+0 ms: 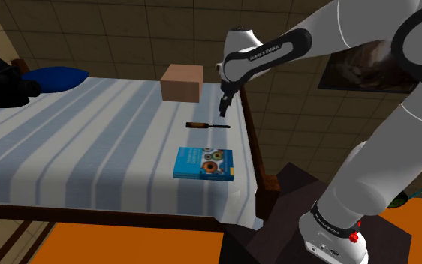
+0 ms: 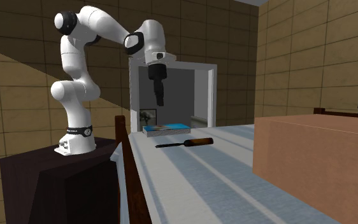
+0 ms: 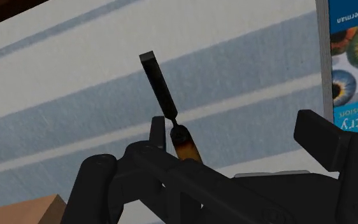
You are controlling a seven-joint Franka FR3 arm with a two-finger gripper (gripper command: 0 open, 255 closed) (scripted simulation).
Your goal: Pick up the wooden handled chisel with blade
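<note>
- Shoulder view: the chisel [image 1: 208,125] lies flat on the blue-and-white striped bed [image 1: 89,142], near the edge that faces the stand [image 1: 307,217]. Its brown handle points to this view's left and its dark blade to the right.
- Same view: a brown box [image 1: 181,82] sits beyond the chisel and a blue book [image 1: 204,163] on the nearer side. The chisel lies between them and touches neither. A blue pillow [image 1: 52,76] rests at the far corner.
- Same view: the hand [image 1: 224,107] hangs over the blade end, pointing down. How far it clears the cover is hard to judge from this angle.
- Second exterior view: the hand [image 2: 159,95] is well up off the bed [image 2: 235,172], with nothing in it. The chisel [image 2: 185,142] lies flat below, the book [image 2: 166,128] is behind it, and the box [image 2: 318,153] is large in the foreground.
- Wrist view: the fingers [image 3: 321,137] stand wide apart and clasp nothing. The chisel [image 3: 160,86] lies on a blue stripe, with its handle end showing just beside one finger and its blade pointing away from the hand. The book [image 3: 356,63] lies out past the other finger.
</note>
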